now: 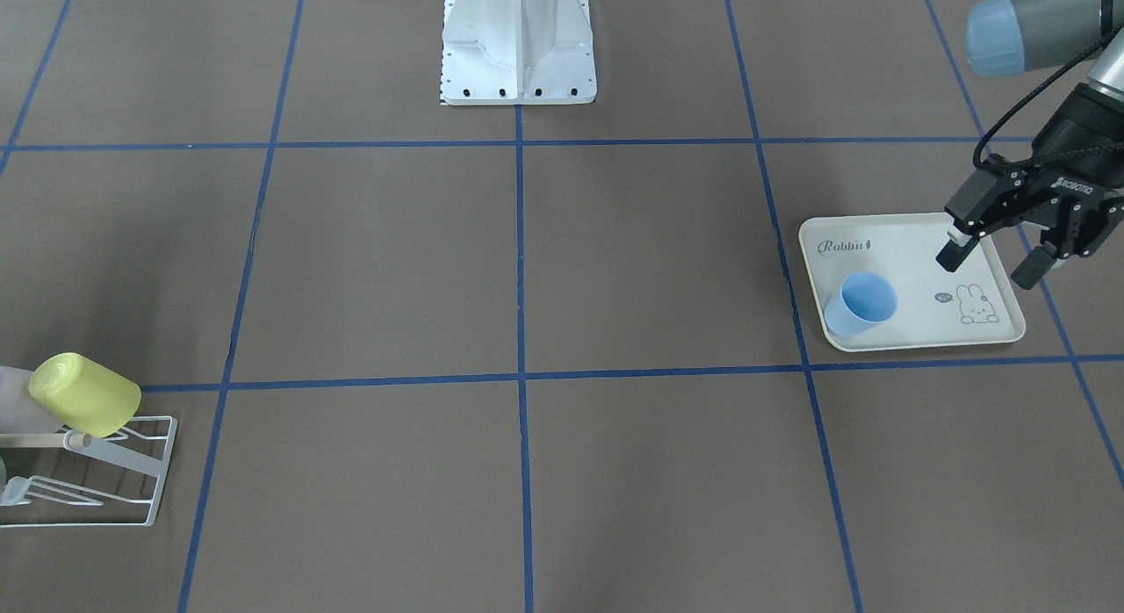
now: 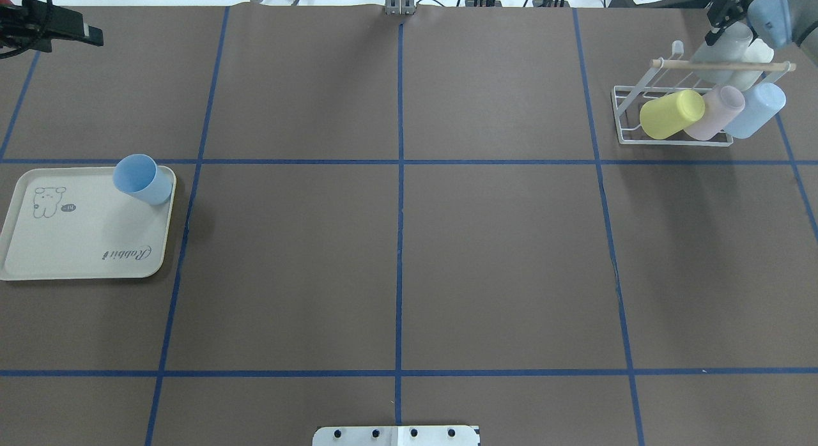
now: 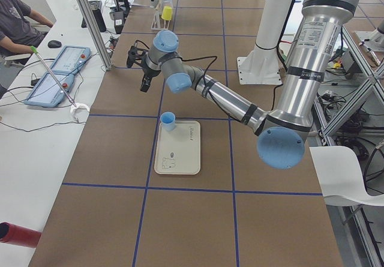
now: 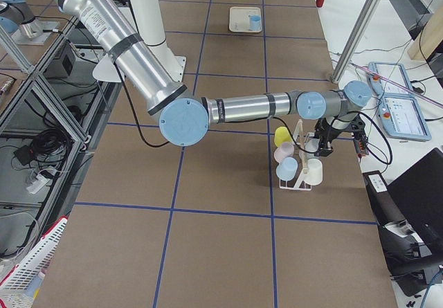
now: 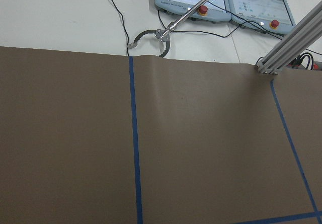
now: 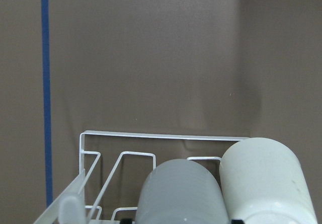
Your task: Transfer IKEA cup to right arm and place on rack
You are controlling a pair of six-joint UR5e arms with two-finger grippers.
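The light blue IKEA cup (image 1: 862,303) stands upright on the cream rabbit tray (image 1: 913,235), at its corner toward the table's middle; it also shows in the overhead view (image 2: 137,177). My left gripper (image 1: 990,263) is open and empty, beyond the tray's edge on the side away from the robot, a short way from the cup. The white wire rack (image 2: 629,136) with its wooden dowel (image 2: 716,64) stands at the far right. My right gripper (image 2: 719,18) is over the rack, fingers flanking a grey cup (image 6: 181,194) that lies on the pegs.
The rack also holds a yellow cup (image 2: 671,114), a pink cup (image 2: 719,110), a blue cup (image 2: 757,107) and a white cup (image 6: 266,178). The robot's base (image 1: 518,68) stands at the table's middle edge. Blue tape lines cross the brown table. Operators' tablets lie beyond the table's far edge.
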